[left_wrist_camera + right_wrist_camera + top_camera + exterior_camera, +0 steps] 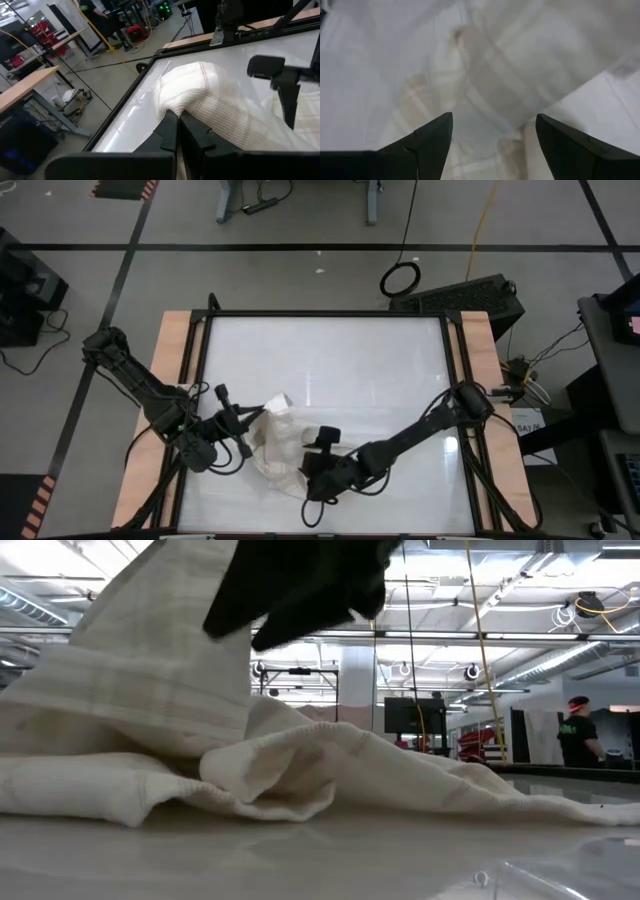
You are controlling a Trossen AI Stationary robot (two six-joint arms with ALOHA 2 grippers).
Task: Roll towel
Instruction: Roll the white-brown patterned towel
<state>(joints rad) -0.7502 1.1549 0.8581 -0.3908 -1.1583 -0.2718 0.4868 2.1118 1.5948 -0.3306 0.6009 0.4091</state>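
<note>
Currently the left claw (176, 131) pinches the crumpled towel (275, 442) over the tabletop's left half while the right claw (492, 132) gapes empty above it, so the bunched cloth risks rolling crooked.

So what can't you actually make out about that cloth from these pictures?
- High view: the cream plaid cloth towel is small and bunched, with both arms over its edges; how far it is rolled is unclear.
- Low view: a dark arm covers its top.
- Right wrist view: blurred; the open right fingers frame it, contact unclear.

table (330, 350): white top, wooden side rails | on it: crumpled towel (277, 445)
</note>
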